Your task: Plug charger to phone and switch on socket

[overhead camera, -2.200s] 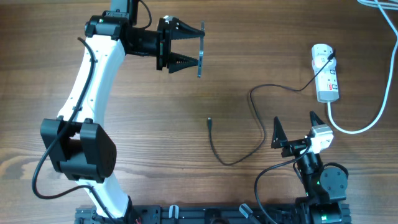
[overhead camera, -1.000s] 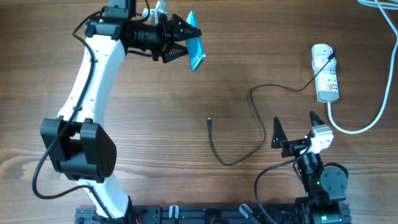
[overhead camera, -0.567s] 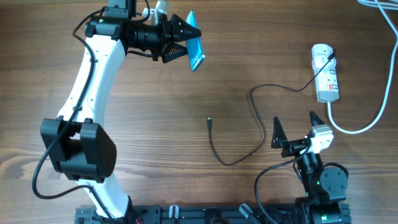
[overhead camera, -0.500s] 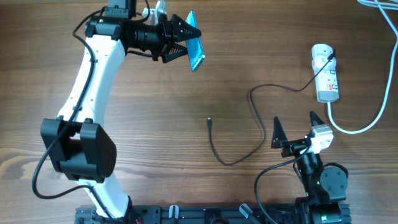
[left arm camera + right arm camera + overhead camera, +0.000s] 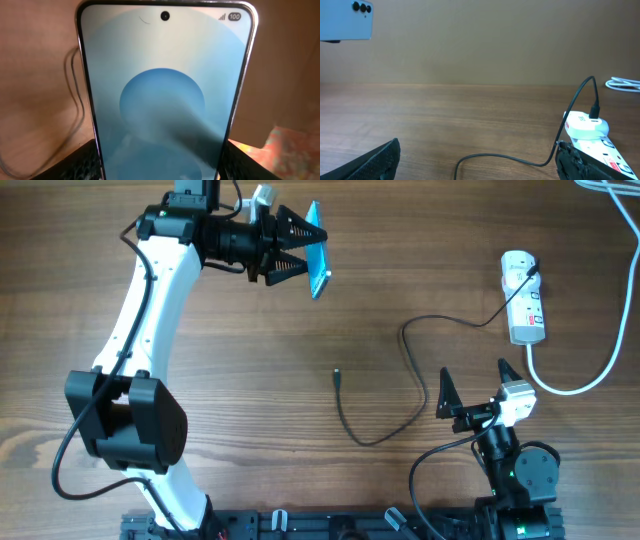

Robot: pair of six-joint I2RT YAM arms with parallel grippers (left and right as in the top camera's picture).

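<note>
left hand [image 5: 308,250] pinches the phone [image 5: 318,252] by its edges, held up off the surface [image 5: 250,380]. right hand [image 5: 474,380] sits spread wide beside the charger cable [image 5: 338,378], which runs to the power strip [image 5: 523,310].

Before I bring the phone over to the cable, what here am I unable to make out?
- Port end of the phone: left wrist view, cut off by the lower edge and the left gripper; overhead, too small.
- Switch position on the socket: overhead, too small; right wrist view, half hidden by the right gripper and the lower edge.
- Connector facing on the charger: overhead, too small; out of both wrist views.
</note>
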